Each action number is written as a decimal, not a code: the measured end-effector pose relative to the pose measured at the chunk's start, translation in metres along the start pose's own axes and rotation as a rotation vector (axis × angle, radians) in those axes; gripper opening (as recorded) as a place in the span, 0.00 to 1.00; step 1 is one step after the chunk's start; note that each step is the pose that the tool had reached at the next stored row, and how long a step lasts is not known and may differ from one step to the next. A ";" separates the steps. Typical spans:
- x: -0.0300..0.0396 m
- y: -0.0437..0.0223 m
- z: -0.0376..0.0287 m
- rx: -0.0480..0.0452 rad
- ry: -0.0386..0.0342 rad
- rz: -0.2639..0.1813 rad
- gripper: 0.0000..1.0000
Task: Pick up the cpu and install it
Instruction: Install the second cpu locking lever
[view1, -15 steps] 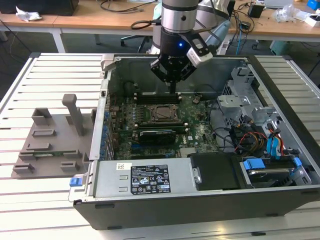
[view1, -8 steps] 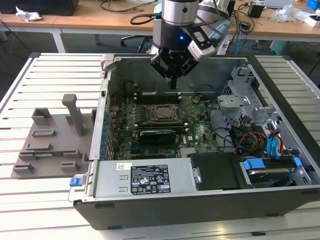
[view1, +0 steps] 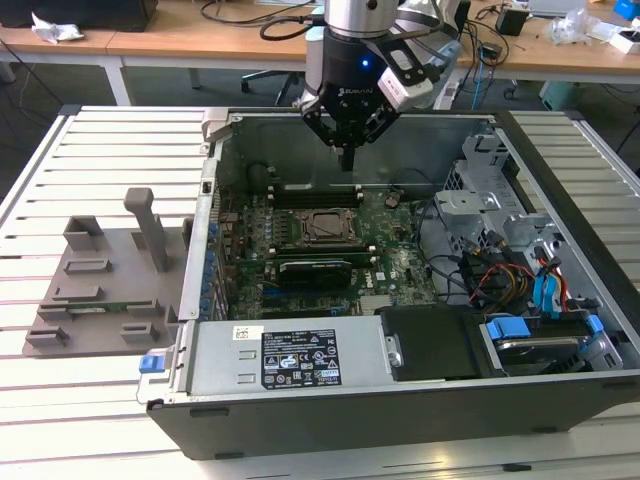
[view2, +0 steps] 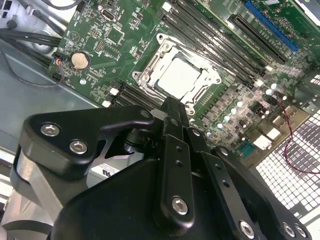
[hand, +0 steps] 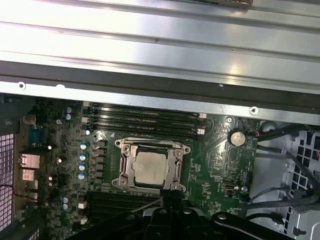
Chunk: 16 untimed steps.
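So the hand (view1: 347, 160) is hanging above the open PC case (view1: 560, 330), a bit toward the back wall, with its black fingers (view2: 175, 117) pinched together into one narrow tip and nothing between them. In the second wrist view you can see that tip (view2: 175, 112) pointing down right at the edge of the socket frame (view2: 150, 75), but it's up in the air, not touching anything.

The cpu (hand: 151, 167) is already sitting in the socket on the motherboard (hand: 215, 165), dull silver top facing up, flat, with the metal socket frame (hand: 124, 167) around it. Same thing in the second wrist view, where the cpu (view2: 181, 77) looks like a pale square inside the frame. In the exterior view the socket (view1: 322, 228) is just below and in front of the hand.

Around the socket there are rows of dark memory slots (hand: 145, 120) on both sides, and a round coin battery (hand: 236, 138) off to one corner of the board. Over on the exterior view's right the case has the drive cage (view1: 480, 190) and a bundle of cables (view1: 500, 275) with blue connectors. On the slatted tabletop (view1: 100, 420), at the exterior view's left, there's a grey plastic tray (view1: 100, 290) right beside the case.
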<state>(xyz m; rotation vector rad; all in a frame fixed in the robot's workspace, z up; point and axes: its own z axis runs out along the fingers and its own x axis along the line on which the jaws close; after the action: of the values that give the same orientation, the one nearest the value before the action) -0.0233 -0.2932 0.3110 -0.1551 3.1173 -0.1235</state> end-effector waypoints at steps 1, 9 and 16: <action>0.0000 0.0000 0.0000 -0.0002 0.0000 0.000 0.11; 0.0002 -0.0015 0.0001 -0.0046 -0.0004 0.000 0.11; 0.0010 -0.0065 0.0006 -0.0213 -0.0022 0.000 0.11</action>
<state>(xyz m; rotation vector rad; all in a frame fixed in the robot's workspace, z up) -0.0236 -0.2998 0.3109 -0.1548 3.1173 -0.0901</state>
